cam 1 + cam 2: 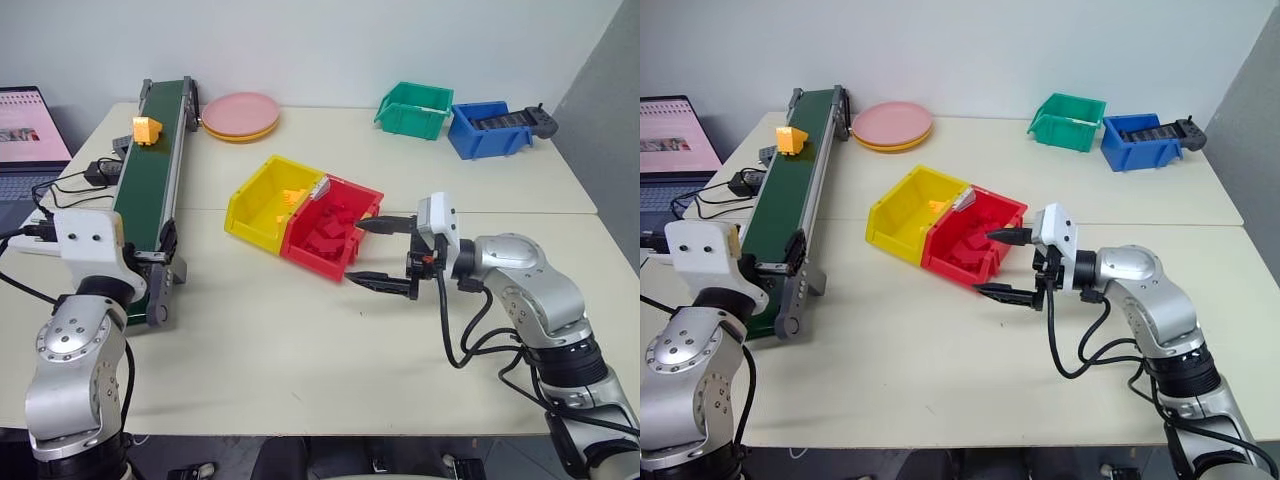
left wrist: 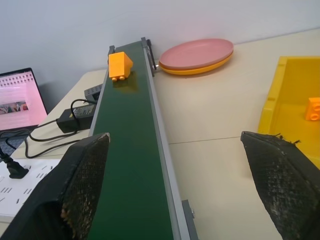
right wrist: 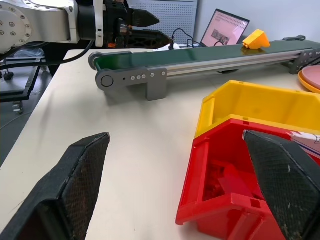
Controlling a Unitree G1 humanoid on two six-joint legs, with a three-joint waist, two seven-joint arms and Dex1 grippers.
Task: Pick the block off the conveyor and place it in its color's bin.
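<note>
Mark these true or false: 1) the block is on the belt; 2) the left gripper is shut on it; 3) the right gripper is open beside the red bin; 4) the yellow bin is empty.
1) True: the block sits on the conveyor, near its far end.
2) False: the left gripper is open at the near end, well short of the block.
3) True: the right gripper is open by the red bin.
4) False: the yellow bin already holds a yellow brick.
</note>
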